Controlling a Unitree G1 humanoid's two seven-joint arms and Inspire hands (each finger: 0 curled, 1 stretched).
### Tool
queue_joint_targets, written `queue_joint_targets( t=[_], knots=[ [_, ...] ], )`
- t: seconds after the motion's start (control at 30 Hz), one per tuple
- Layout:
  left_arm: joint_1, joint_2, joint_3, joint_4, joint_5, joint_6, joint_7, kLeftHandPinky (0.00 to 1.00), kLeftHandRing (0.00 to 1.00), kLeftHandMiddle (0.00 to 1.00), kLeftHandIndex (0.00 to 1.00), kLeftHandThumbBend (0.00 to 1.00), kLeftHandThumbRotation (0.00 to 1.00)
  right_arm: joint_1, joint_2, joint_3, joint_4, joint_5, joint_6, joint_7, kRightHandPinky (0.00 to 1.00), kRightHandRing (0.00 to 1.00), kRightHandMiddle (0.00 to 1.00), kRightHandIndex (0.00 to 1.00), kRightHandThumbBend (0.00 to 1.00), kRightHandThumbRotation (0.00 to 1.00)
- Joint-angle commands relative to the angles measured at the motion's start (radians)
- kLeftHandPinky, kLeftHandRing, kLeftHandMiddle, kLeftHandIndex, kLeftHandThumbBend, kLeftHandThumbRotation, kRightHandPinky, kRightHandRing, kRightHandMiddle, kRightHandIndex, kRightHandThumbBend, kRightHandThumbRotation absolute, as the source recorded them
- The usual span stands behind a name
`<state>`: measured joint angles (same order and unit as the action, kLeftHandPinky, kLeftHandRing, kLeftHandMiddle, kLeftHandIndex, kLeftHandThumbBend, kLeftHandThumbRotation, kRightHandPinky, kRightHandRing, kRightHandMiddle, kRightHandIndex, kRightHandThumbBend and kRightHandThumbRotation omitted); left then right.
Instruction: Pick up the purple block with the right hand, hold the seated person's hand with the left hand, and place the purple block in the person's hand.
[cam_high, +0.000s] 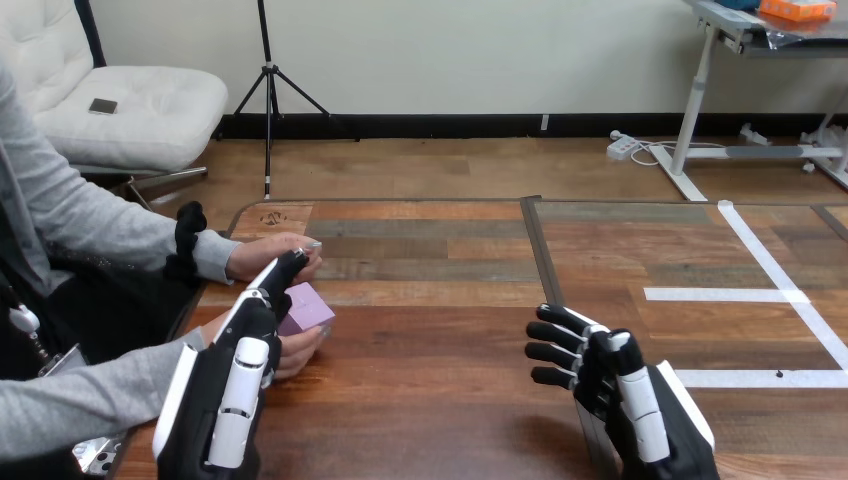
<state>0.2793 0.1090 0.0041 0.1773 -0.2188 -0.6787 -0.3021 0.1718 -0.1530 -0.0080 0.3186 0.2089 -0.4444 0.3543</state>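
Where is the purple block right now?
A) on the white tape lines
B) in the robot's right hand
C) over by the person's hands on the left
C: the purple block sits at the left against the person's hand nearer the robot, just past the robot's left hand. The right hand is empty.

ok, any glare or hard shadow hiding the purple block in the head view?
Head view: light falls evenly, with only a soft sheen on the table and no hard glare. Head view: the purple block is plainly lit on its top face; its lower left edge is covered by the left hand, not by shadow. Head view: no glare on the right hand.
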Motion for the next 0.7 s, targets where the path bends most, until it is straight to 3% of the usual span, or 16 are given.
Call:
queue_joint_targets(
  t=[0.0,0.1,0.4,0.53,0.67],
  knots=[
    [-0.015,-0.026,-0.008,-0.001,-0.011,0.008,-0.005,1.0,0.99,0.94,0.89,0.46,1.0,-0.082,0.012,-0.031,-0.012,0.025,-0.004,-0.002,0.78,0.82,0.83,0.83,0.76,1.0],
    [-0.013,-0.02,-0.01,0.013,-0.022,0.012,-0.03,1.0,1.0,0.95,0.9,0.45,1.0,-0.089,0.016,-0.035,0.004,0.026,-0.02,0.001,0.79,0.82,0.83,0.83,0.76,1.0],
    [-0.012,-0.051,0.001,0.065,0.028,-0.03,0.005,1.0,0.97,0.93,0.9,0.46,1.0,-0.09,0.024,-0.043,0.013,0.024,-0.015,-0.006,0.85,0.85,0.85,0.84,0.75,1.0],
    [-0.033,-0.054,0.006,0.133,0.016,-0.063,-0.013,1.0,0.96,0.92,0.9,0.51,1.0,-0.09,0.025,-0.046,0.018,0.02,-0.016,-0.005,0.87,0.86,0.86,0.85,0.75,1.0],
    [-0.056,-0.059,0.014,0.191,0.011,-0.1,-0.019,1.0,0.96,0.92,0.9,0.49,1.0,-0.093,0.026,-0.048,0.026,0.016,-0.026,-0.004,0.91,0.87,0.87,0.86,0.74,1.0]
  ],
)
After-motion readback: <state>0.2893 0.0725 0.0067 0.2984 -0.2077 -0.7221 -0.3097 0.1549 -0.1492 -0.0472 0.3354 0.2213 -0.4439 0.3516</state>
